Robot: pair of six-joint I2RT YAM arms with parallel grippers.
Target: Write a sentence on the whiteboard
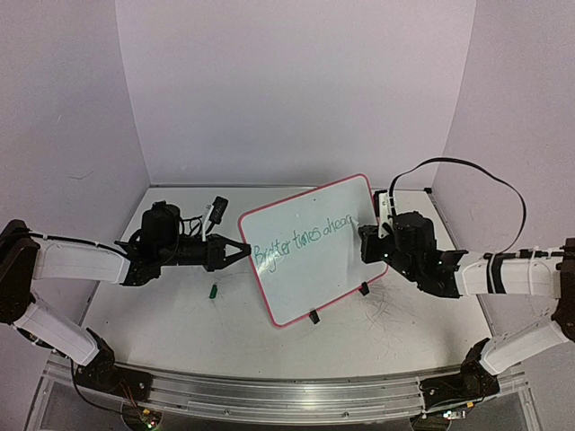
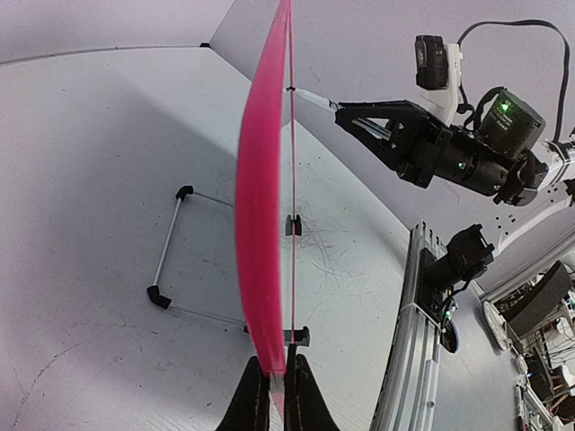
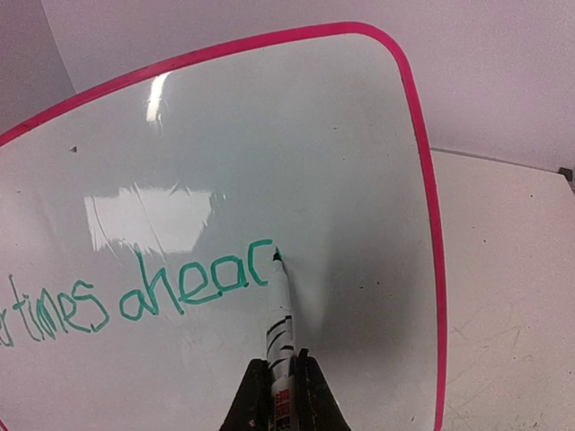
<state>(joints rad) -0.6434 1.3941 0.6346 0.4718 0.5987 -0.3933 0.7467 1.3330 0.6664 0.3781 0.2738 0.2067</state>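
Observation:
The whiteboard, white with a pink frame and black feet, stands tilted mid-table. Green cursive, the sentence, runs across it. In the right wrist view it reads "times ahea" plus an unfinished last letter. My left gripper is shut on the board's left edge; the left wrist view shows the frame edge-on between the jaws of that gripper. My right gripper is shut on a white marker. The marker's tip touches the board at the last letter, just above the right gripper.
A small green cap lies on the table in front of the left gripper. A wire stand lies flat on the table behind the board. Faint scribbles mark the table right of the board. An aluminium rail runs along the near edge, and white walls enclose the area.

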